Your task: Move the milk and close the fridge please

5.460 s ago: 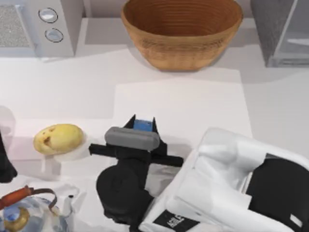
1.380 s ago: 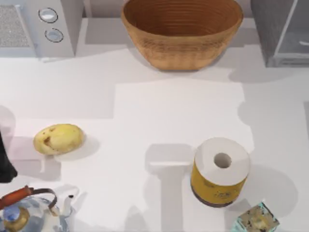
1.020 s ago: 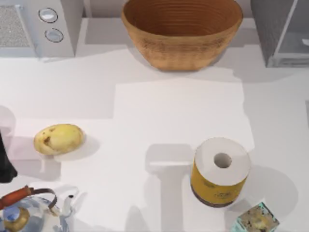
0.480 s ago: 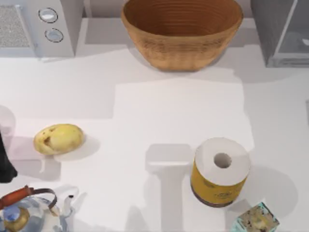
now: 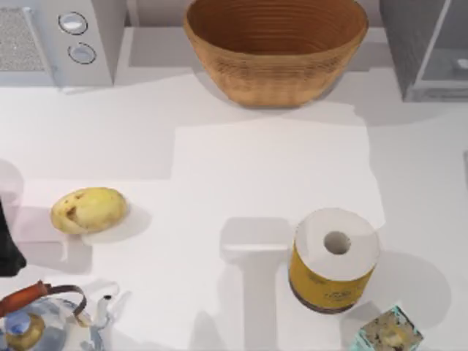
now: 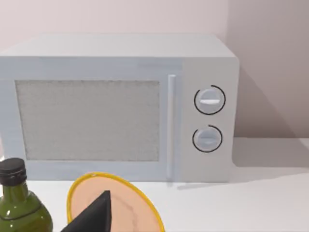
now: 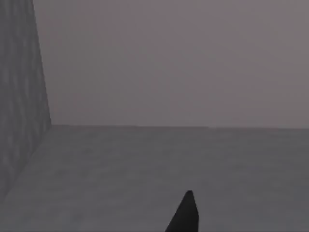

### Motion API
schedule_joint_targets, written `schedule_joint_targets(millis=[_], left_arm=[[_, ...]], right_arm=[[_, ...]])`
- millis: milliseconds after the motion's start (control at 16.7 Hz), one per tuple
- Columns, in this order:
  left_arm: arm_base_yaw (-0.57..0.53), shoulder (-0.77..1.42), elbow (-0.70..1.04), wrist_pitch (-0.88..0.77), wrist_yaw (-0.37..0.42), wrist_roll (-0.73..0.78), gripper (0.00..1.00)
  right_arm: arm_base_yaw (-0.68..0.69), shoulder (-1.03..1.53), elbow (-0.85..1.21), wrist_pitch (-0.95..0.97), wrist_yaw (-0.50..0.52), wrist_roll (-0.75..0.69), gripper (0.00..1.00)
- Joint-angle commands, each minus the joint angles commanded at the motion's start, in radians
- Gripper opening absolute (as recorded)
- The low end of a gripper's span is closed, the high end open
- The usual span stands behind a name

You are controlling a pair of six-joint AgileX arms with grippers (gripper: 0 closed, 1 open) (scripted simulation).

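The fridge (image 5: 418, 51) stands at the table's far right corner, its pale door panel angled toward us, and from the top I judge it not yet closed. That's where the action has gone. The middle of the table (image 5: 270, 168), where the right arm was crouched a few seconds ago with the blue carton in its grasp, now lies open; the paper roll (image 5: 335, 269) and the teal-edged box (image 5: 391, 335) that the arm had been covering stand plain. In the right wrist view the right gripper (image 7: 186, 215) faces dim grey walls and a grey floor, which reads to me like the fridge's inside. Whether it holds anything there, I can't tell. The milk has left its spot on the table with that arm; exactly where it sits now I cannot say. If it's being delivered, the door comes next. The left gripper (image 6: 94, 217) is parked before the microwave (image 6: 120, 104), its grasp unreadable too.
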Motion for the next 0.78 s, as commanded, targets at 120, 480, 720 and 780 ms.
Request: schedule_joint_targets(millis=[120,480,720,780], left_arm=[[0.000,0.000,0.000,0.000,0.000,0.000,1.00],[0.000,0.000,0.000,0.000,0.000,0.000,1.00],[0.000,0.000,0.000,0.000,0.000,0.000,1.00],[0.000,0.000,0.000,0.000,0.000,0.000,1.00]], right_arm=[[0.000,0.000,0.000,0.000,0.000,0.000,0.83],[0.000,0.000,0.000,0.000,0.000,0.000,1.00],[0.000,0.000,0.000,0.000,0.000,0.000,1.00],[0.002,-0.001,-0.001,0.000,0.000,0.000,1.00]])
